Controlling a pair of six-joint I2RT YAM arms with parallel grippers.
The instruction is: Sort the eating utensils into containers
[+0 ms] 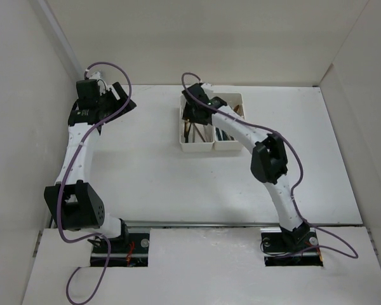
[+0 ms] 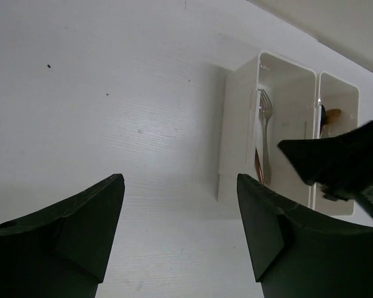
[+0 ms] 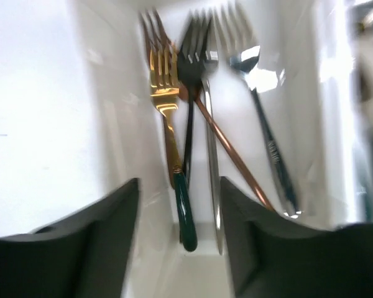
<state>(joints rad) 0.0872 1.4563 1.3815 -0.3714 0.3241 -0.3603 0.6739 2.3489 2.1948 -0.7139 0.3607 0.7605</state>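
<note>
Two joined white bins stand at the back of the table, the left bin [image 1: 196, 149] and the right bin [image 1: 227, 147]. My right gripper [image 1: 192, 117] hangs open and empty just above the left bin [image 3: 112, 124]. In it lie several forks: a gold fork with a dark green handle [image 3: 165, 99], a black fork [image 3: 193, 56], a silver fork [image 3: 210, 143], a copper-handled one [image 3: 230, 149] and a dark-handled silver fork [image 3: 264, 124]. My left gripper [image 1: 117, 101] is open and empty over bare table [image 2: 180, 180], left of the bins [image 2: 236, 124].
White walls close in the table on the left, back and right. The right bin [image 2: 354, 90] holds utensils, mostly hidden by my right gripper [image 2: 342, 161] and blurred in the right wrist view [image 3: 367, 93].
</note>
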